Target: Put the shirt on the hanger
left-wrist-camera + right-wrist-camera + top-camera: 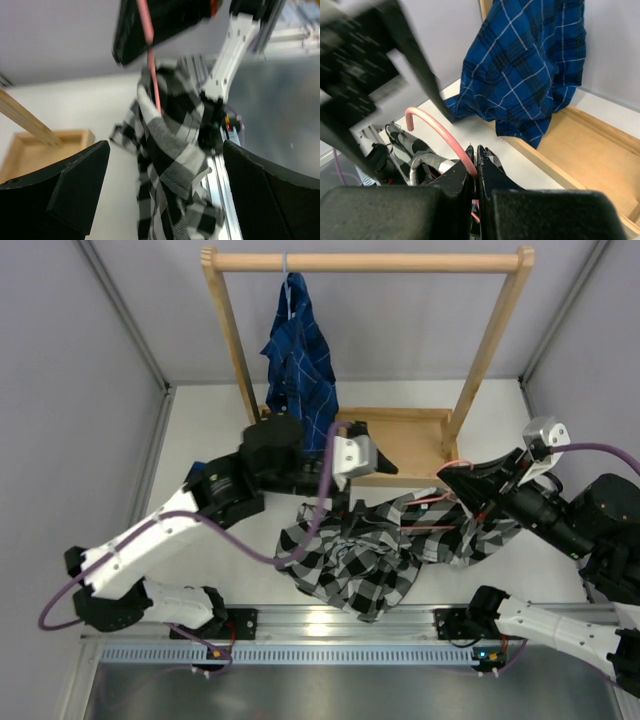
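Pinching the hanger (445, 134) just below its hook, our right end effector (475, 152) is pressing both fingers together on the pink wire, with no gap showing between them. We are seeing the wire run from that grip into the folds of the shirt (385, 545), whose checked cloth is bunching around it. How far the hanger is reaching inside, we cannot tell.

The shirt is lying in a heap at the middle of the tabletop (195, 435), its right part rising toward the grip. Its near edge is sitting close to the metal rail (340, 620) at the front. Its far edge is lying just beside the front lip of the wooden base (400, 445) of the rack (232, 340).

Our left end effector (166, 146) is hovering by that lip, just behind the shirt, with its fingers spread wide and apart from the cloth.

We are finding bare tabletop to the left of the heap, around our left arm (165, 530). A narrower strip is showing on the right, where our right arm (545, 510) is taking up most of the room before the wall (600, 350).

Behind, the blue shirt (298, 360) is hanging near the left end of the bar (400, 261), its hem dangling just over the base. To its right the bar is running bare to the far post.
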Robot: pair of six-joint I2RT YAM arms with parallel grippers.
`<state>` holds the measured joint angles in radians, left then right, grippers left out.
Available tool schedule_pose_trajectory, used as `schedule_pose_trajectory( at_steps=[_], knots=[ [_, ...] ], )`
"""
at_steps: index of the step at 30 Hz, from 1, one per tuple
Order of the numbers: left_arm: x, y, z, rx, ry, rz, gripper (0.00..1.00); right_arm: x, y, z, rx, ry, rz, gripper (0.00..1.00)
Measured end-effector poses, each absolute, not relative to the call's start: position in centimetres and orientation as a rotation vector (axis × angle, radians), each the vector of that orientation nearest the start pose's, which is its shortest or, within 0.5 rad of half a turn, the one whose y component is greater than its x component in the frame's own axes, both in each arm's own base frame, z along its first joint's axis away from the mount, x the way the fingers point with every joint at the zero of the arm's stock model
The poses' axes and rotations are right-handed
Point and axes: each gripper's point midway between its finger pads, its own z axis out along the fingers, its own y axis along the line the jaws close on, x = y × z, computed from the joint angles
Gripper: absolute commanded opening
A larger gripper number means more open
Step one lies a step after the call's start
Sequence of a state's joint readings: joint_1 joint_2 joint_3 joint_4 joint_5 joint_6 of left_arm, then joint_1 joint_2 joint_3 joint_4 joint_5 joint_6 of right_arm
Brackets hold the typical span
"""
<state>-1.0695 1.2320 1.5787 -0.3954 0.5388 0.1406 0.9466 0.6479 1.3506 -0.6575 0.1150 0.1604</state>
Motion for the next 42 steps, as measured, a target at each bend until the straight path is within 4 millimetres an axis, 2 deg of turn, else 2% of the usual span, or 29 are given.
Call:
schedule_pose_trajectory(
  at_steps=[1,3,5,6,10,11,13,21,24,25,28,30,32,40,41,42],
  knots=[
    [10.7,-37.4,43.1,1.373,1.181,-1.124,0.98,13.1,16.2,44.7,-0.527,1.493,0.797,0.00],
    [11.1,-38.2,39.0,1.466,1.288,-1.108,0.98,12.8,16.5,44.6,-0.548,1.490,0.813,0.00],
    [11.1,-38.1,36.5,1.530,1.359,-1.090,0.98,12.4,16.7,44.5,-0.571,1.487,0.830,0.00],
    [11.0,-37.9,35.8,1.552,1.375,-1.085,0.98,12.2,16.8,44.4,-0.583,1.486,0.838,0.00],
    [10.2,-37.0,36.0,1.587,1.347,-1.090,0.91,11.6,17.1,44.3,-0.624,1.479,0.861,0.00],
    [10.0,-36.9,36.2,1.590,1.336,-1.092,0.84,11.5,17.2,44.2,-0.631,1.478,0.865,0.00],
    [9.9,-36.8,36.3,1.595,1.327,-1.094,0.76,11.3,17.3,44.2,-0.645,1.474,0.870,0.00],
    [10.6,-38.2,34.3,1.624,1.381,-1.094,0.76,11.0,17.8,43.7,-0.678,1.476,0.889,0.00],
    [10.9,-38.7,33.8,1.629,1.402,-1.098,0.72,11.0,17.9,43.5,-0.680,1.479,0.888,0.00],
    [10.9,-38.8,33.8,1.630,1.407,-1.101,0.59,11.1,17.9,43.4,-0.680,1.480,0.888,0.00],
    [10.9,-39.0,34.1,1.623,1.413,-1.114,0.41,11.2,18.1,43.2,-0.682,1.484,0.887,0.00],
    [10.9,-39.0,34.3,1.617,1.413,-1.117,0.25,11.3,18.3,43.0,-0.682,1.486,0.888,0.00],
    [10.9,-39.0,34.3,1.618,1.415,-1.117,0.00,11.4,18.3,42.9,-0.681,1.487,0.885,0.00],
    [11.3,-38.9,33.7,1.617,1.423,-1.092,0.00,11.4,18.3,42.5,-0.681,1.494,0.881,0.00],
    [11.3,-38.9,33.6,1.619,1.423,-1.091,0.00,11.4,18.3,42.4,-0.682,1.496,0.880,0.06],
    [11.4,-38.8,33.4,1.622,1.422,-1.093,0.00,11.4,18.3,42.3,-0.683,1.500,0.880,0.34]
  ],
)
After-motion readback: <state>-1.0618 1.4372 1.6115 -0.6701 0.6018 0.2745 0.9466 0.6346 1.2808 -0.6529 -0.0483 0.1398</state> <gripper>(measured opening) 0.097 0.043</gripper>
